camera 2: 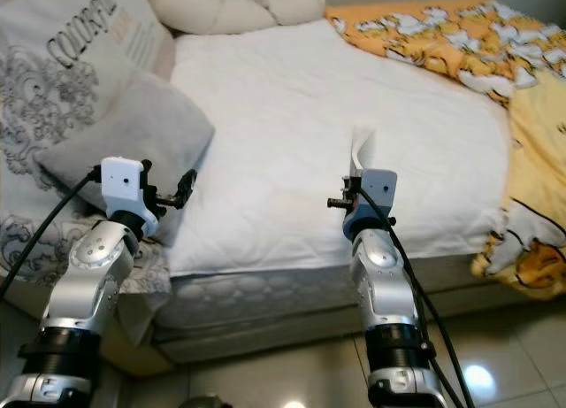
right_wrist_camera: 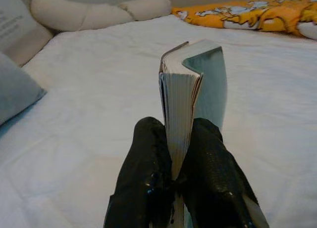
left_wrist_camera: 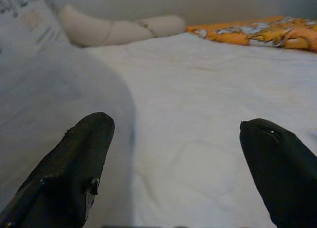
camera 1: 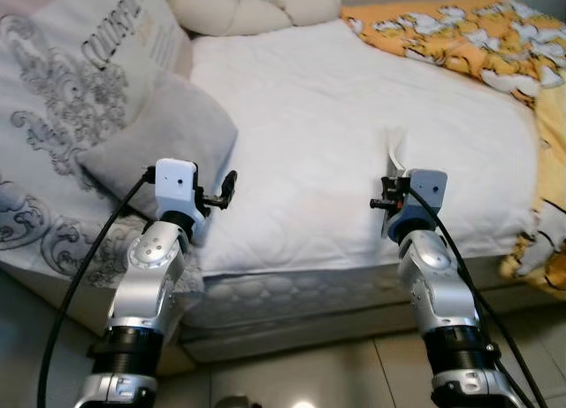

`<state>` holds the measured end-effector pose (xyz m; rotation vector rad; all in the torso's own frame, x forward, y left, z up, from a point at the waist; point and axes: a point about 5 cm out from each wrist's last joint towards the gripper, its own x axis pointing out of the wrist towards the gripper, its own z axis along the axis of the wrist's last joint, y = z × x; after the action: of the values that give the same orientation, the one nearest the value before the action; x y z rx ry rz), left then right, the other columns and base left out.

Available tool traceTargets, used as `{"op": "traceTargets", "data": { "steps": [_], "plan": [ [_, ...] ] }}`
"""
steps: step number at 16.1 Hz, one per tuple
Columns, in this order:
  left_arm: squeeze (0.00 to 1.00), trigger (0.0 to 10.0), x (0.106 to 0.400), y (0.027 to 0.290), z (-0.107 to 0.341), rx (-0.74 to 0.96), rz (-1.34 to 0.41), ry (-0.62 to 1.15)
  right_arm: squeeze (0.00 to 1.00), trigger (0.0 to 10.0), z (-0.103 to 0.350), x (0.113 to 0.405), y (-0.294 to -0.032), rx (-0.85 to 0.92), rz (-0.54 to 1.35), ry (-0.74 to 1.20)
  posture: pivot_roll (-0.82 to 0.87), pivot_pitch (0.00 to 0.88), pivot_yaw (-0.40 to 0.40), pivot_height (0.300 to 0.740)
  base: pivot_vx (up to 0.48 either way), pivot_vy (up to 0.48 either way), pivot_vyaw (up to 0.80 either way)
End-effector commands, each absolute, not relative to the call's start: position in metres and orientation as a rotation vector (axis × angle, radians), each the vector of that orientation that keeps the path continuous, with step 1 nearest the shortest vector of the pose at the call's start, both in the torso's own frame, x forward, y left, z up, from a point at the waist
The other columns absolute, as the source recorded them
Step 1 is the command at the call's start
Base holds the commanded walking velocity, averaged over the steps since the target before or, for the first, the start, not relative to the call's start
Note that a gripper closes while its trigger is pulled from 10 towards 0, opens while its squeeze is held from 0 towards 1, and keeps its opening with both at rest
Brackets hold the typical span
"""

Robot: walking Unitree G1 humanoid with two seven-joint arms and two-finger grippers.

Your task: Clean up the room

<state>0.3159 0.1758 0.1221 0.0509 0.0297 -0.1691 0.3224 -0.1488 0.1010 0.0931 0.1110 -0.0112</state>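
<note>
My right gripper (right_wrist_camera: 173, 139) is shut on a thin book (right_wrist_camera: 190, 89) with a pale teal cover, held upright on its edge over the white mattress (camera 1: 318, 107). From the head views the book (camera 1: 395, 151) shows as a narrow white sliver just beyond the right wrist, near the bed's front edge. My left gripper (left_wrist_camera: 173, 173) is open with nothing between its fingers. It hovers at the front left of the bed, beside the grey pillow (camera 1: 168, 134).
A large patterned pillow (camera 1: 62, 89) leans at the left behind the grey one. A cream bolster (camera 1: 248, 14) lies along the headboard end. An orange printed blanket (camera 1: 460, 36) covers the far right and hangs over the side. Tiled floor (camera 1: 336, 373) lies below.
</note>
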Motion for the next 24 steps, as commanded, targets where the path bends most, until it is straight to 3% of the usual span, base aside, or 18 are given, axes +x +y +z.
{"op": "traceTargets", "data": {
  "steps": [1,17,20,24],
  "plan": [
    [0.0,10.0,0.3164,0.177,0.1223,0.048,-0.172,0.033,0.0,10.0,0.1152,0.327,-0.1381,0.091,0.039,0.052,0.03,0.0,0.055,0.74,0.36,0.0,0.0],
    [0.0,10.0,0.3148,0.1756,0.1203,0.056,-0.179,0.029,0.0,10.0,0.1148,0.3254,-0.1358,0.04,0.083,0.05,0.03,0.0,0.046,0.74,0.362,0.0,0.0],
    [0.0,10.0,0.3148,0.1757,0.1199,0.057,-0.18,0.03,0.0,10.0,0.1138,0.3248,-0.1341,0.045,0.081,0.052,0.03,0.0,0.045,0.74,0.36,0.0,0.68],
    [0.0,10.0,0.3148,0.175,0.1203,0.057,-0.18,0.03,0.0,10.0,0.1138,0.3246,-0.1361,0.05,0.075,0.052,0.03,0.0,0.045,0.74,0.362,0.0,0.0]
  ]
}}
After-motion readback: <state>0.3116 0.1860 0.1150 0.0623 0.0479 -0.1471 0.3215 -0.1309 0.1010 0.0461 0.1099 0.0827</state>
